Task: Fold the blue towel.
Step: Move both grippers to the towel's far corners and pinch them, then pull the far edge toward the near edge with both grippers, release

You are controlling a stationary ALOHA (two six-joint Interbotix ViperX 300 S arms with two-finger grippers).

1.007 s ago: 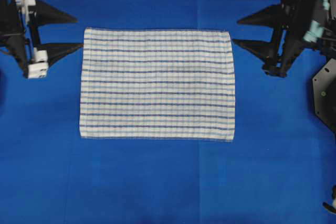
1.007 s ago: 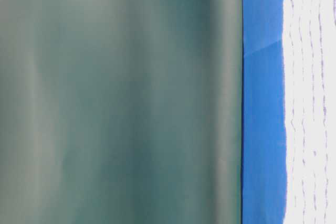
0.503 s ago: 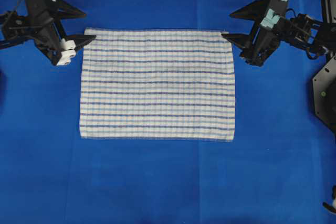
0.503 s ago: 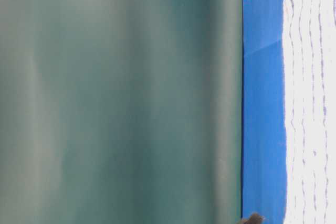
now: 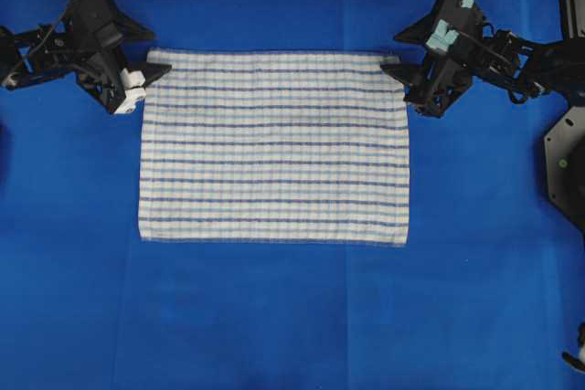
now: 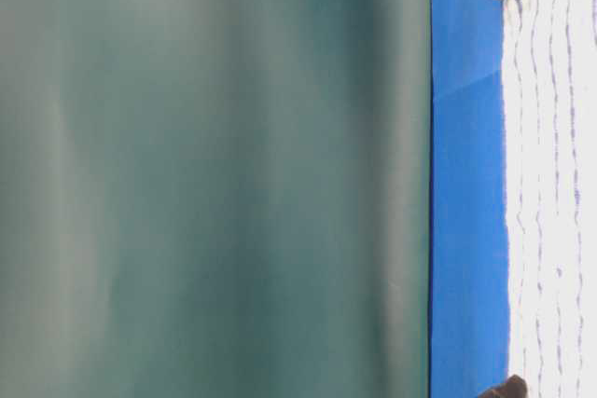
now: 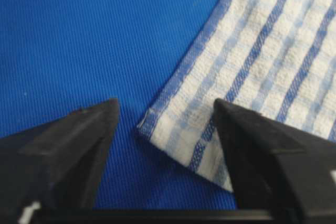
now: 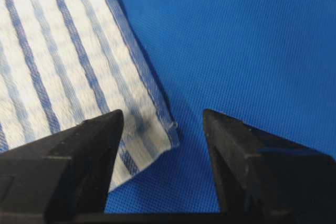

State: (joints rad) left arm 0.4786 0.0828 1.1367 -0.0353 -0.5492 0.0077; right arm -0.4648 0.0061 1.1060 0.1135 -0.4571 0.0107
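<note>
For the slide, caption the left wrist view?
Open left gripper fingers straddle a corner of the blue towel, flat on the table cover.

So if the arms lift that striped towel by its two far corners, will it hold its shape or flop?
Probably flop: the blue towel lies thin and flat, so the rest should hang and drag. Its woven texture likely grips rather than slips. The left tool and right tool each straddle one corner, open.
</note>
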